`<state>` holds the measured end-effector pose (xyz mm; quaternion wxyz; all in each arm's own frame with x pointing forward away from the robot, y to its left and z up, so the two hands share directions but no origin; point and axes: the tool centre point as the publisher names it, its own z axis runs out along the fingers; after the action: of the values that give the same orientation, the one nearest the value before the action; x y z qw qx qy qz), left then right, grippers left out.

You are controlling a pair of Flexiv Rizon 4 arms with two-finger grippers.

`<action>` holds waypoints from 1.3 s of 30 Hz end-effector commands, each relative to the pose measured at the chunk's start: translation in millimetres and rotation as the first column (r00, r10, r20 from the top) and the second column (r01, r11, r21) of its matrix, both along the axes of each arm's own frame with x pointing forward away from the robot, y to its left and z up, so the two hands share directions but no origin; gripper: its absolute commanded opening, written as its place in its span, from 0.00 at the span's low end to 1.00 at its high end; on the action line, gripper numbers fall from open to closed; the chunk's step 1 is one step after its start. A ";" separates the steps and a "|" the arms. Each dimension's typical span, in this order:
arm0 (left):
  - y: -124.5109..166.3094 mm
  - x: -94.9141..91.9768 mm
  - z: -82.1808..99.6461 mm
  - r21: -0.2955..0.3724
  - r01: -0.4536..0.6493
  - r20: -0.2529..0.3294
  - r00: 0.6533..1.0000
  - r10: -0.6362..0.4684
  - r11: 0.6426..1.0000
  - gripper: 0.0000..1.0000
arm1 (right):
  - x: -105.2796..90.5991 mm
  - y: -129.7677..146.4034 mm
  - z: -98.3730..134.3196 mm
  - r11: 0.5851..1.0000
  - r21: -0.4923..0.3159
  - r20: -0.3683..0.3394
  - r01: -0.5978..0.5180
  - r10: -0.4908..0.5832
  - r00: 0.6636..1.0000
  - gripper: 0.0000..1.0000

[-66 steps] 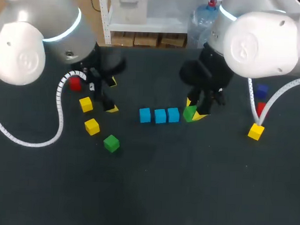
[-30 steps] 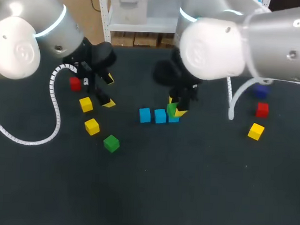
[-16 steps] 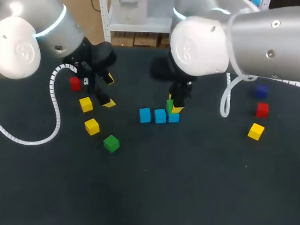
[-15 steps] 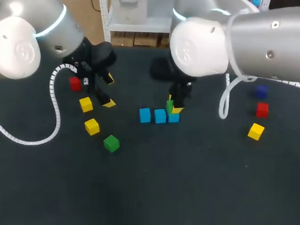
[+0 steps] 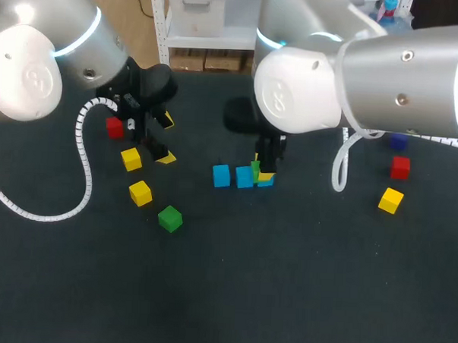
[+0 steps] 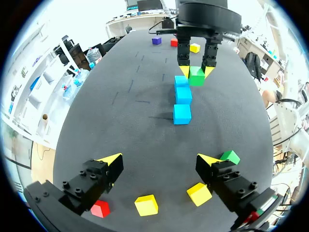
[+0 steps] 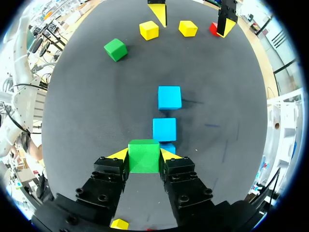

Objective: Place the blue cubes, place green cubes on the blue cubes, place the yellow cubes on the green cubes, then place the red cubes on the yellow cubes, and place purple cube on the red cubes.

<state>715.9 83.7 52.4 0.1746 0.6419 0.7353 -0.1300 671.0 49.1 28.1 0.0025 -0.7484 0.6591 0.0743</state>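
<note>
Grip first: your right gripper [image 7: 144, 157] is clamped on a small matte green cube [image 7: 143, 149]. Its yellow fingertips [image 7: 119, 154] press two opposite faces, so the cube sits square and level between them. Under and just ahead of those fingers runs the row of three bright blue cubes [image 7: 164, 129], laid close together in a line leading away from the gripper. The nearest one peeks out from beneath the green cube on one side only, so I'd say the load is not yet centred over it. You can't tell from here whether it is touching down or a little above. That row is your base layer, so I judge you're at the placing step for the first green. Over to your left gripper [image 6: 159, 162]: fingers spread wide, nothing between them, hovering above the table with the supply around it. A second green cube [image 6: 230, 156] lies just beside one finger, with two yellow cubes [image 6: 146, 205] and a red cube [image 6: 100, 209] back beneath the gripper body. Far ahead of it, past the right gripper, wait a third yellow cube [image 6: 194, 48], a second red cube [image 6: 174, 43] and the dark purple cube [image 6: 156, 41].
</note>
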 end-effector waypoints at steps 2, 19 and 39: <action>1.2 -0.1 -0.6 -0.004 0.003 0.002 1.000 -0.003 1.000 1.00 | 7.1 3.6 -0.2 1.000 -0.004 -0.001 -0.001 0.001 1.000 0.00; 1.2 -0.1 -0.6 -0.004 0.003 0.002 1.000 -0.003 1.000 1.00 | 17.6 0.8 -3.3 1.000 -0.014 0.007 0.009 -0.009 1.000 0.00; 1.2 -0.1 -0.6 -0.004 0.003 0.002 1.000 -0.003 1.000 1.00 | 18.9 5.8 -5.9 1.000 -0.025 -0.001 0.009 -0.010 1.000 0.00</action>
<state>715.9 83.7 52.4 0.1745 0.6418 0.7354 -0.1299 689.3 54.8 22.6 -0.0064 -0.7455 0.6633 0.0658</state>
